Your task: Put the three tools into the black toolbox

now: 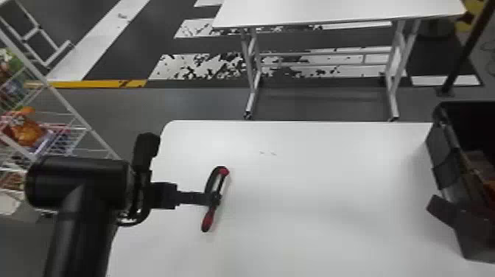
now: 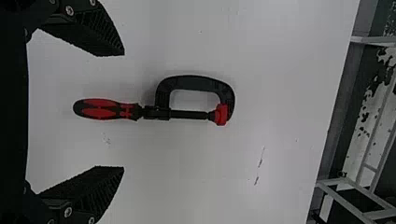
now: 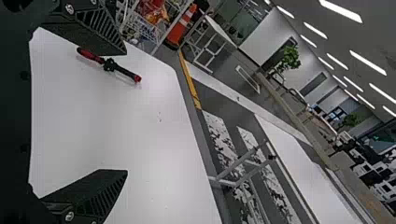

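Two open grippers, one red-and-black clamp [image 1: 208, 220] on the table [image 1: 313, 191]

My right gripper [image 3: 126, 112] has its jaws spread wide. My left gripper [image 1: 206, 199] has its jaws wide apart too, at the clamp lying on the table's left. The black toolbox [image 1: 443, 162] stands at the right. Well beyond, on grey floor, is a second white table [image 1: 331, 11].

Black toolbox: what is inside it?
A brownish patch and a bit of orange show inside the toolbox; what they are is unclear. Its side wall and the view's edge hide more.
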